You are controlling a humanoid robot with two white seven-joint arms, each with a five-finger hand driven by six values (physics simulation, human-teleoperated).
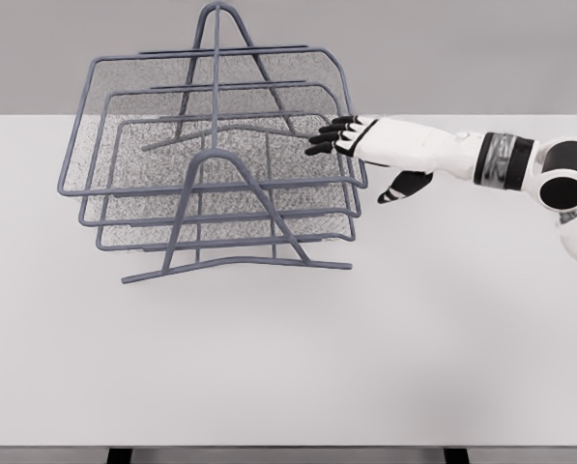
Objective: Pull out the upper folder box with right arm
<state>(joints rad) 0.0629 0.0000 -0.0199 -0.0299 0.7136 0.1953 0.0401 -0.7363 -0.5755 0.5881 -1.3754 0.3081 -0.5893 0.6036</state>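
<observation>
A wire rack stands on the far left part of a white table, with three mesh trays stacked in it. The top tray is the largest in view and sits highest; its rim runs wide from left to right, and its right edge slopes down toward the near right corner.

The right arm comes in from the right edge and stretches out level toward the rack. The right hand is at the rack's right side, dark fingertips pointing left and lying on or just over the right rims of the trays. The fingers look fairly straight and loosely spread, thumb hanging below and apart; they hold nothing that I can see. Whether they touch the top tray's rim or the one below, I cannot tell.

The tray lies directly left of the hand, so the hand meets it side-on. I would judge that a hold on the right rim is needed first, then a pull along the tray's slide direction. The left arm is out of sight.
</observation>
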